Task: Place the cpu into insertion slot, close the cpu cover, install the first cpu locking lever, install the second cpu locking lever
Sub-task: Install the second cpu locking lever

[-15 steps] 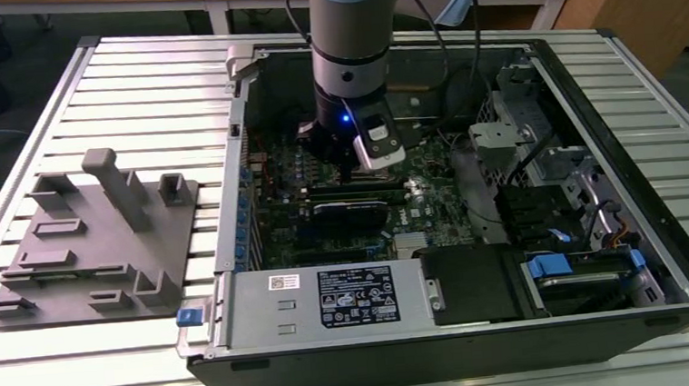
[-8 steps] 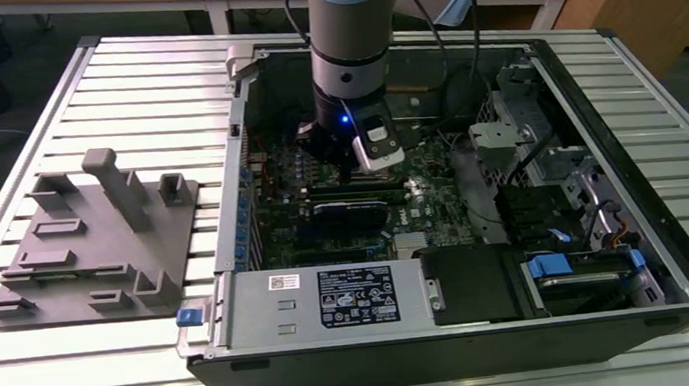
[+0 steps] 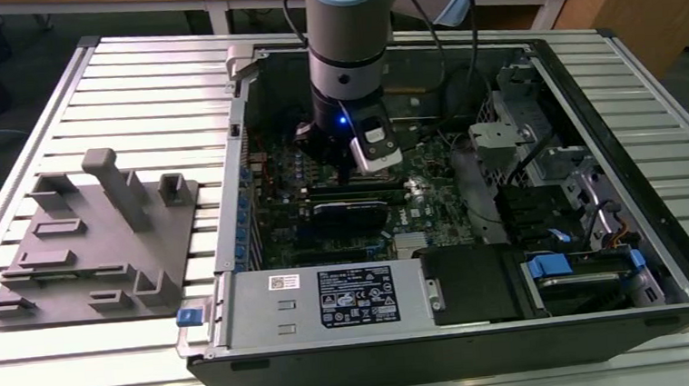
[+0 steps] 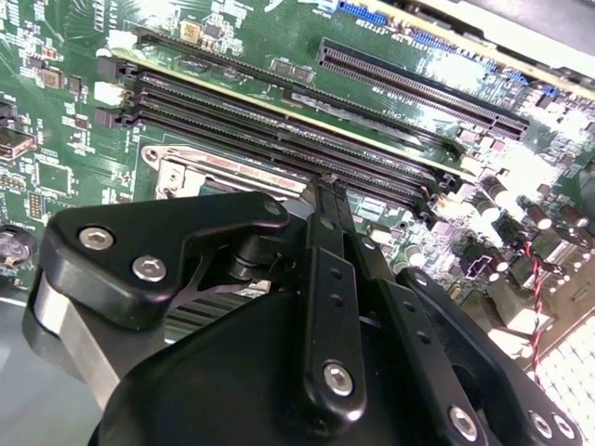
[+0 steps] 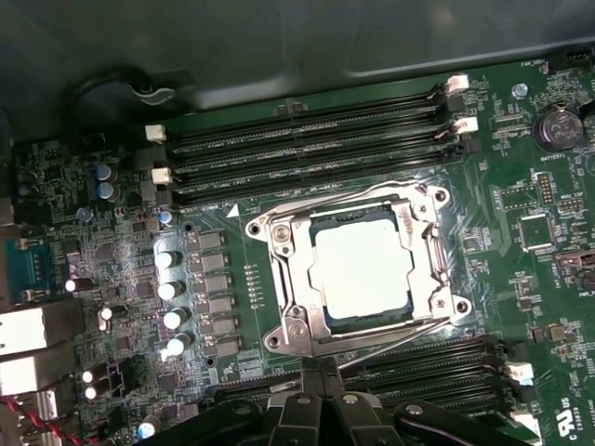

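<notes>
A: Exterior view has the arm (image 3: 348, 56) reaching down into the open computer case (image 3: 640, 254) on the table (image 3: 101, 356), the gripper (image 3: 361, 169) low over the motherboard (image 3: 322, 222).

B: First wrist view gives more: the cpu (image 5: 361, 270) sits in the insertion slot (image 5: 321, 321), the cpu cover (image 5: 279, 243) flat around it.

A: And the jaws?

B: Pressed together with nothing between them, their tips just beside the socket's edge in both wrist views.
</notes>
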Robot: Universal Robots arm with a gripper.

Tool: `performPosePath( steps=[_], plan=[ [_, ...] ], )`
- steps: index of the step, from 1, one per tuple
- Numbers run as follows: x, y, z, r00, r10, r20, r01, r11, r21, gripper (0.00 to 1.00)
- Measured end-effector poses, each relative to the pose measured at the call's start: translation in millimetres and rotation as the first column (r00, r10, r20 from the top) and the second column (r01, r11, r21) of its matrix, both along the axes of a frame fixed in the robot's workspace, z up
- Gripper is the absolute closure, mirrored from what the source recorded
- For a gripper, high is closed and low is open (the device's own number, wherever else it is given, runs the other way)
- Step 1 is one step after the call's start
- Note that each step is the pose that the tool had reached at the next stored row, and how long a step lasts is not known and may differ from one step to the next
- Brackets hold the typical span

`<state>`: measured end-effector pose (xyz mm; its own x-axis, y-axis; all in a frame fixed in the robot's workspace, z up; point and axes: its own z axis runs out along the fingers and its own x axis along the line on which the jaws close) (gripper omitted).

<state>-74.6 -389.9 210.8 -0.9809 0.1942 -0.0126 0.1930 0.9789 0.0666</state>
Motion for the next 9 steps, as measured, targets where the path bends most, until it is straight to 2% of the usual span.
performPosePath(
  steps=[6, 9],
  plan=[
    [-1.1, -0.1, -5.1, 1.0, 0.0, -0.0002, 0.0, 1.0, -0.0002, 0.89],
    [-1.4, -0.1, -5.4, 1.0, 0.0, -0.0002, 0.0, 1.0, -0.0004, 0.89]
  ],
)
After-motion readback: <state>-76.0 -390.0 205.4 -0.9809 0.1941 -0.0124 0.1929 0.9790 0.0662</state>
